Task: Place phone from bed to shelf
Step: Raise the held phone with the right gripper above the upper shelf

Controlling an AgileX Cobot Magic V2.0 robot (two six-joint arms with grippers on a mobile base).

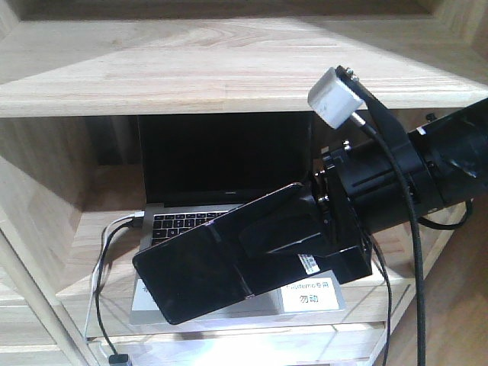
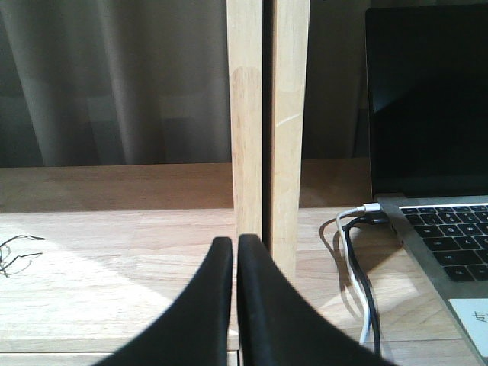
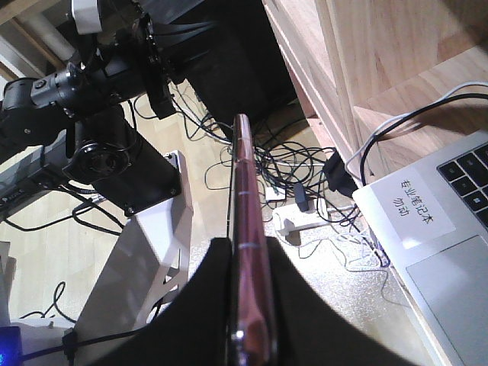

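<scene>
While the right end effector (image 1: pixel 278 236) squeezes the phone (image 1: pixel 194 278) in the air near the laptop (image 1: pixel 221 156), it's mid-carry. Next: find bare shelf (image 1: pixel 95 244), lower it flat & let go; left end effector (image 2: pixel 235 259) pinched closed, empty.

The phone (image 3: pixel 242 175) shows edge-on, its pinkish metal rim running up the middle of the view, its lower part clamped between the two black fingers (image 3: pixel 202 305) of the right gripper (image 3: pixel 244 248). To the right a silver laptop (image 3: pixel 457 267) with a white label (image 3: pixel 415 210) beside its trackpad rests on the pale wooden shelf (image 3: pixel 412 84). Beyond the phone a tangle of cables (image 3: pixel 305 191) lies on the floor, and another black robot arm (image 3: pixel 91 84) stands at upper left.
</scene>
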